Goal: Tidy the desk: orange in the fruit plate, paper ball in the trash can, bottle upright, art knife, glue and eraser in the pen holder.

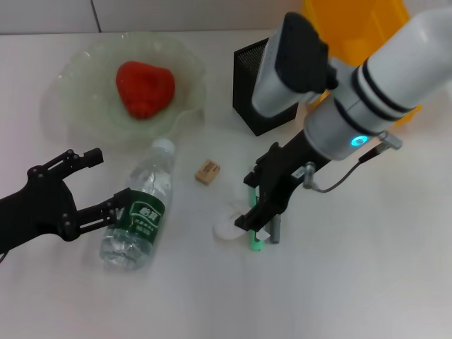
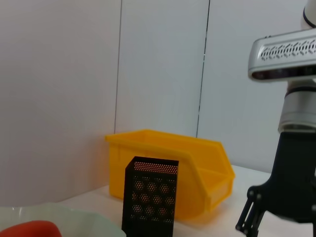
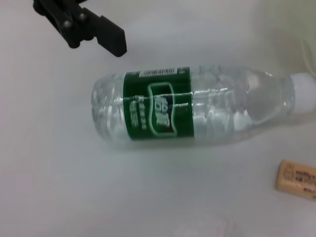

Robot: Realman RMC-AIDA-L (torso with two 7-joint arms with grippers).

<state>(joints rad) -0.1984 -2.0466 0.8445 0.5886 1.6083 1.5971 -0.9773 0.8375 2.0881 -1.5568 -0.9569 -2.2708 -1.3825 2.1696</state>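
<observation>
A clear bottle point(image 1: 141, 212) with a green label lies on its side; it also shows in the right wrist view point(image 3: 187, 106). My left gripper point(image 1: 104, 182) is open right beside its left side, one finger point(image 3: 84, 24) showing in the right wrist view. A red-orange fruit point(image 1: 145, 87) sits in the pale green fruit plate point(image 1: 78, 78). A tan eraser point(image 1: 207, 171) lies right of the bottle cap. My right gripper point(image 1: 253, 212) is low over a green art knife point(image 1: 253, 240) and a grey stick point(image 1: 275, 227), next to a white paper ball point(image 1: 227, 222). The black mesh pen holder point(image 1: 258, 92) stands behind.
A yellow bin point(image 1: 360, 28) stands at the back right, behind the pen holder; both also show in the left wrist view, bin point(image 2: 168, 158) and holder point(image 2: 150, 197). The right arm's body point(image 1: 367, 106) hangs over the table's right middle.
</observation>
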